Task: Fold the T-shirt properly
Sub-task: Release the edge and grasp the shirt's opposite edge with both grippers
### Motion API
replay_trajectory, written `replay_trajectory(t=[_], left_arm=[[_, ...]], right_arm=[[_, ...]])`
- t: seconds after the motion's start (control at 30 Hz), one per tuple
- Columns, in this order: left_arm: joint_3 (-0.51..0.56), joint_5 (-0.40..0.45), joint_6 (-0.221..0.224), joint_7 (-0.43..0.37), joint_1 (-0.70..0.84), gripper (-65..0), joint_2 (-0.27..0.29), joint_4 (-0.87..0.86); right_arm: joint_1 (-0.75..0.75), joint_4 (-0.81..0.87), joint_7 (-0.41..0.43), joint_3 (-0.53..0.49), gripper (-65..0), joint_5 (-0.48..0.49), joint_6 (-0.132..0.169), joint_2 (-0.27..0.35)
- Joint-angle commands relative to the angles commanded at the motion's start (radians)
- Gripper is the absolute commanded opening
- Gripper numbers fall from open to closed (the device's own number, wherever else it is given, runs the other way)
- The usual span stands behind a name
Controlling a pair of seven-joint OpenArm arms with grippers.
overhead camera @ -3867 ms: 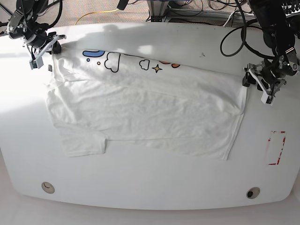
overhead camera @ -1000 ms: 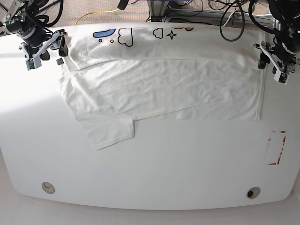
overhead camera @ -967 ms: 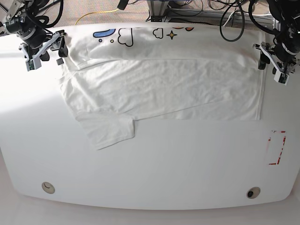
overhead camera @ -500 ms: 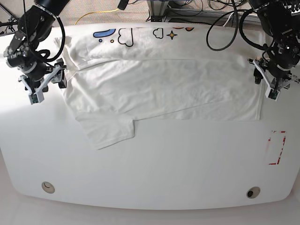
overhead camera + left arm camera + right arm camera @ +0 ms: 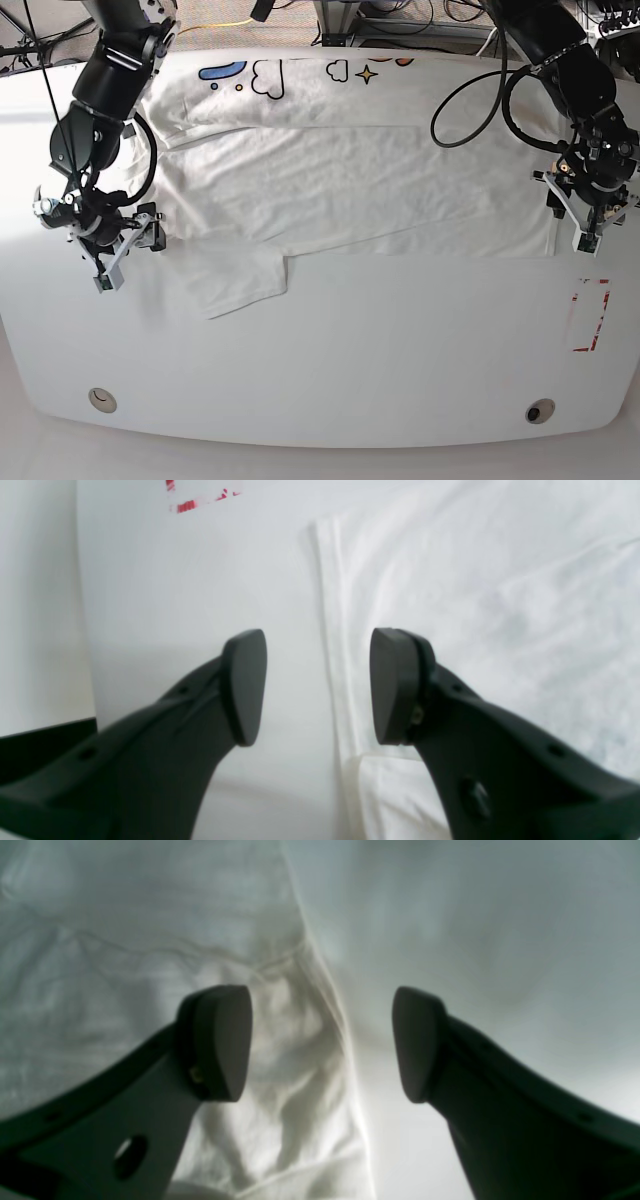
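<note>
Your left gripper (image 5: 317, 687) jaws apart over the T-shirt (image 5: 350, 170) hem, your right gripper (image 5: 320, 1045) apart straddling its edge, no readable writing.

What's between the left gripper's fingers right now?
The T-shirt's hemmed side edge on bare table, shown in the left wrist view; the left gripper is open, not gripping.
</note>
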Motion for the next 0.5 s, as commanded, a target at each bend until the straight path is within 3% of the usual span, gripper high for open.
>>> replay_trajectory(t=[0.27,0.5], left_arm=[[0.0,-0.002,0.0,-0.002,-0.002,-33.9,-0.002,-0.02],[-0.002,0.002,0.0,-0.012,-0.031,-33.2,-0.002,-0.055]], right_arm=[[0.12,-0.285,0.178,-0.061,-22.7,-0.072,0.0,0.002],[0.123,-0.362,0.232,-0.104,-22.8,-0.075,0.0,-0.005]])
